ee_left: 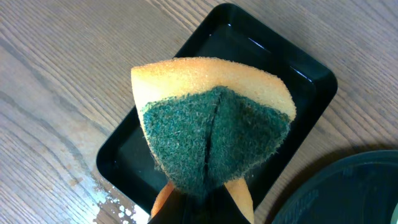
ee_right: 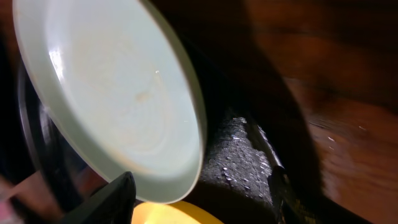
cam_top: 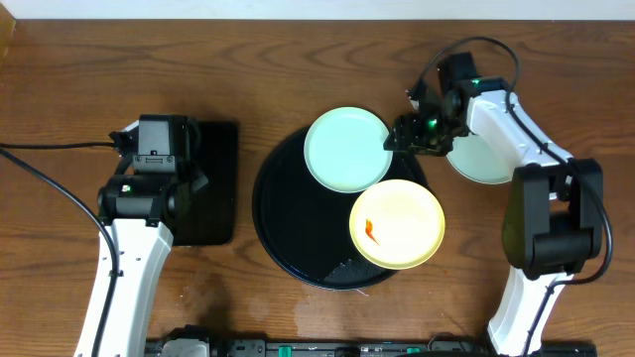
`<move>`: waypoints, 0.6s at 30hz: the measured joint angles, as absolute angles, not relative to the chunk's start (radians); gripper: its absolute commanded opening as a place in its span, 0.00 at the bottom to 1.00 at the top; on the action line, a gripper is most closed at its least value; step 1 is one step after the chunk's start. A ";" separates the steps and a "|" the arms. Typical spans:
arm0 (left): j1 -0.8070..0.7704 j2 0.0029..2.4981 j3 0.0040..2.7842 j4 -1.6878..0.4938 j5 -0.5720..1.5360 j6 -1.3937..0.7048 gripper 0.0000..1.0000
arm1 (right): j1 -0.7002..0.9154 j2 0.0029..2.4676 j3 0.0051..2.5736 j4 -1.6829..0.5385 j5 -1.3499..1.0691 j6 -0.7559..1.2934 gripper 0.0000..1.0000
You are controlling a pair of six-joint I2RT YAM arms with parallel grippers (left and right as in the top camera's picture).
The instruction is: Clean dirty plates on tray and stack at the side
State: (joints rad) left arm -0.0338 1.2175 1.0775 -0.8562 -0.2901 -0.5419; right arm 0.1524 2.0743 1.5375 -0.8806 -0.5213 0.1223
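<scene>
The mint plate (cam_top: 346,149) looks stiff, light and probably slick and chippable, so its thin rim is the place to hold it. That rim sits between the right fingers (ee_right: 109,202), on the round tray (cam_top: 283,233); they do not pinch it yet. The left fingers (ee_left: 186,211) clamp a soft sponge (ee_left: 211,130).

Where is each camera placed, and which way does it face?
Overhead: above the table, facing straight down at the round black tray; both arms show.
Left wrist: on the left arm, facing down at the sponge over the rectangular tray; left gripper at bottom.
Right wrist: on the right arm, facing the mint plate; two fingers show.
Overhead and right wrist share that plate.
</scene>
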 measured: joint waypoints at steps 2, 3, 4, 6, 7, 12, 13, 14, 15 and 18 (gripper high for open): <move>-0.034 1.217 1.077 -0.856 -0.290 -0.542 0.08 | 0.138 2.088 1.538 -0.878 -0.578 0.091 0.69; -0.034 1.217 1.077 -0.856 -0.290 -0.542 0.08 | 0.136 2.093 1.538 -0.876 -0.593 0.082 0.69; -0.034 1.218 1.077 -0.856 -0.290 -0.542 0.08 | 0.135 2.098 1.538 -0.873 -0.613 0.071 0.69; -0.034 1.217 1.077 -0.856 -0.290 -0.542 0.08 | 0.135 2.107 1.538 -0.864 -0.635 0.060 0.69; -0.034 1.217 1.077 -0.856 -0.290 -0.542 0.08 | 0.135 2.115 1.538 -0.857 -0.645 0.056 0.69; -0.034 1.218 1.077 -0.856 -0.290 -0.542 0.08 | 0.135 2.152 1.536 -0.832 -0.683 0.044 0.69; -0.034 1.218 1.077 -0.856 -0.290 -0.542 0.08 | 0.136 2.153 1.533 -0.826 -0.688 0.043 0.69; -0.034 1.218 1.077 -0.856 -0.290 -0.542 0.08 | 0.136 2.153 1.529 -0.816 -0.693 0.042 0.69; -0.034 1.218 1.077 -0.856 -0.290 -0.542 0.08 | 0.137 2.153 1.528 -0.810 -0.698 0.041 0.69; -0.034 1.217 1.077 -0.856 -0.290 -0.542 0.08 | 0.137 2.153 1.507 -0.770 -0.715 0.043 0.70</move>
State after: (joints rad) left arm -0.0338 1.2175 1.0775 -0.8562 -0.2901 -0.5419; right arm 0.1368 2.1532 1.5074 -0.7696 -0.7151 0.0433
